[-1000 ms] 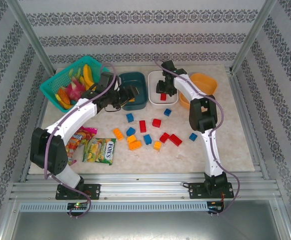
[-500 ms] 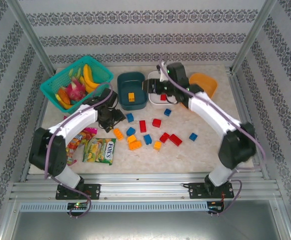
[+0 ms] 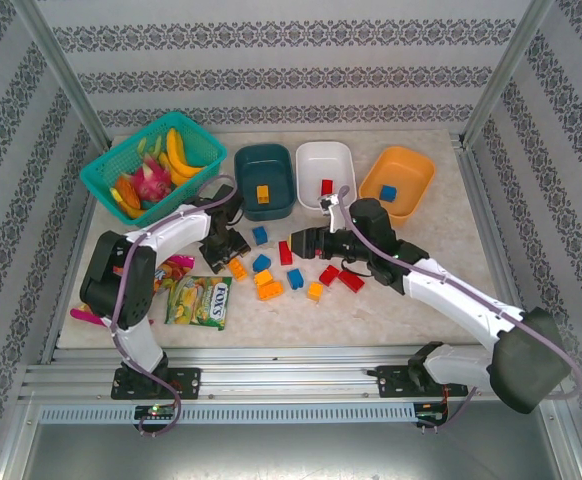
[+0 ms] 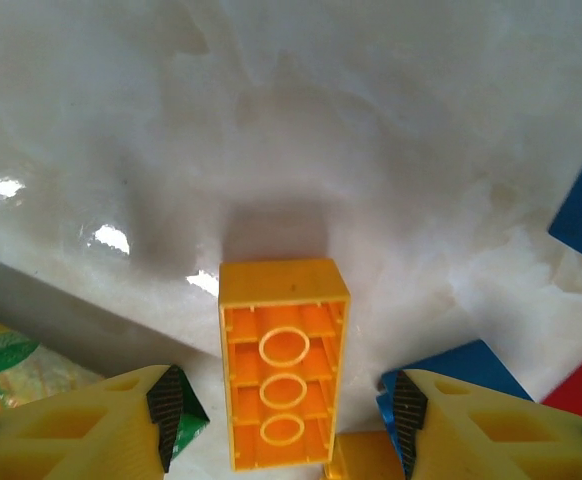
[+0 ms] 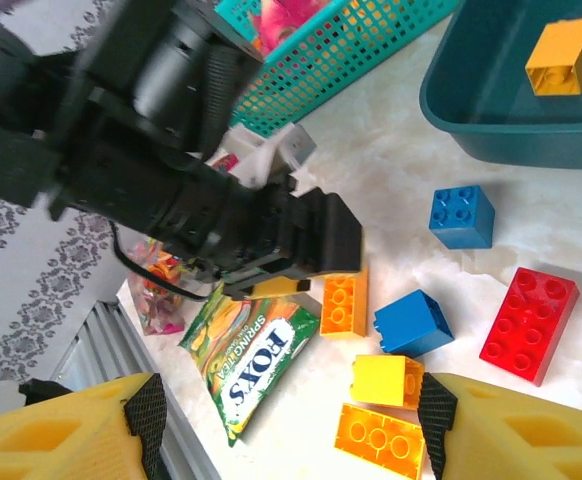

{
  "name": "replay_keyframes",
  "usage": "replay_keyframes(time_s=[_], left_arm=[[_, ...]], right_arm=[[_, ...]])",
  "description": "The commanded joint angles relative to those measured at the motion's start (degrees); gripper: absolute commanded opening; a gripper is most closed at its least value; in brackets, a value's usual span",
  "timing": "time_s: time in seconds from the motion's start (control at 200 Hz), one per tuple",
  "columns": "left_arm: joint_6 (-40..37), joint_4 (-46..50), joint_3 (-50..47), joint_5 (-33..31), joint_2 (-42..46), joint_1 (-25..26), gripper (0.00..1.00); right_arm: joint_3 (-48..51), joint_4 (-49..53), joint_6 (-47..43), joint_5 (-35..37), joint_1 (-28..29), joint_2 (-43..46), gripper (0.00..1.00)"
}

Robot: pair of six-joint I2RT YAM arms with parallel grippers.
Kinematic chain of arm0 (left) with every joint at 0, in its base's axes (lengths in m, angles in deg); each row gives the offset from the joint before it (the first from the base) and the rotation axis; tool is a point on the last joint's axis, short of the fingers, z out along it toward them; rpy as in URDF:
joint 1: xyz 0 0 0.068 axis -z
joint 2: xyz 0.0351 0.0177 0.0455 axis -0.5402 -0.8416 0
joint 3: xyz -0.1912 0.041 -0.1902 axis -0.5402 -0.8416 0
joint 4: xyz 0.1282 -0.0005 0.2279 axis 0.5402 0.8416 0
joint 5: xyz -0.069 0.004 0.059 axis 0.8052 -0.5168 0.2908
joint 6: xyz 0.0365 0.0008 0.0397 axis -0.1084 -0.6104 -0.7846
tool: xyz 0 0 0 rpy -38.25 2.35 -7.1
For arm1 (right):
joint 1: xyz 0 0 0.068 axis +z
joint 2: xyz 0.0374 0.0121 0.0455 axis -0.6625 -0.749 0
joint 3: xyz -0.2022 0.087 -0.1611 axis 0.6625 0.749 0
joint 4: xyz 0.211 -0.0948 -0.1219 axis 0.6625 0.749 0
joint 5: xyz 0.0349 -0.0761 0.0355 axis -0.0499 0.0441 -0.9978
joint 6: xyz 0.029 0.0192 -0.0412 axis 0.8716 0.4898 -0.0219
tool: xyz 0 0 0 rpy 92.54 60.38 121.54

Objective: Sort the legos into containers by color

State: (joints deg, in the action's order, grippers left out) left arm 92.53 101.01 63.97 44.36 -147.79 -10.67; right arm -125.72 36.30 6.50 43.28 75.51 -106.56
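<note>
The dark teal tub [image 3: 264, 165] holds one orange brick [image 3: 262, 193]. A red brick lies in the white tub [image 3: 326, 160], and a blue brick in the orange tub [image 3: 401, 170]. Loose red, blue and orange-yellow legos [image 3: 295, 279] lie scattered mid-table. My left gripper [image 4: 284, 430] is open, low over the table, its fingers either side of an upside-down orange brick [image 4: 284, 360] without touching it. My right gripper [image 5: 291, 430] hangs open above a yellow brick [image 5: 386, 380] and an orange brick [image 5: 376, 435], holding nothing.
A bright teal mesh basket [image 3: 151, 160] of toy fruit stands at the back left. Candy bags [image 3: 199, 300] lie front left, close beside the left gripper [image 3: 226, 250]. The two grippers are near each other, with the right gripper [image 3: 296, 245] over the loose pile.
The left gripper came away from the dark teal tub, leaving an orange brick in it, and dropped to the orange brick by the candy bag. The right arm swung from the white tub to mid-table.
</note>
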Motion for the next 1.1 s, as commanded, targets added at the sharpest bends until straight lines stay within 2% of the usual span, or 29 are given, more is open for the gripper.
replay_keyframes(time_s=[0.0,0.22,0.46,0.55,0.665,0.824,1.094], left_arm=[[0.4,0.4,1.9,-1.6,-2.9,0.2,0.57],[1.2,-2.7,-0.6,-1.5,-3.1,0.2,0.53],[0.6,-4.1,-1.0,-2.5,-3.2,0.7,0.35],[-0.4,-2.0,0.5,-5.2,-0.7,0.8,0.32],[-3.6,2.7,5.7,-10.4,2.8,0.8,0.29],[-9.8,4.1,15.4,-13.0,2.7,0.8,0.28],[-23.0,6.6,38.6,-17.6,-13.3,0.8,0.26]], right_arm=[[1.1,0.4,0.6,-0.5,0.5,1.2,0.7],[-0.2,2.5,-0.7,-0.8,0.5,0.5,0.7],[-1.1,3.1,-0.4,-0.9,0.6,-0.8,0.69],[-1.9,4.5,-1.1,0.2,0.6,-0.2,0.69],[-3.1,7.1,-1.9,3.5,0.4,1.5,0.69],[-2.7,5.0,0.3,8.8,-0.4,4.1,0.69],[-5.6,5.3,0.7,9.8,-2.2,2.4,0.69]])
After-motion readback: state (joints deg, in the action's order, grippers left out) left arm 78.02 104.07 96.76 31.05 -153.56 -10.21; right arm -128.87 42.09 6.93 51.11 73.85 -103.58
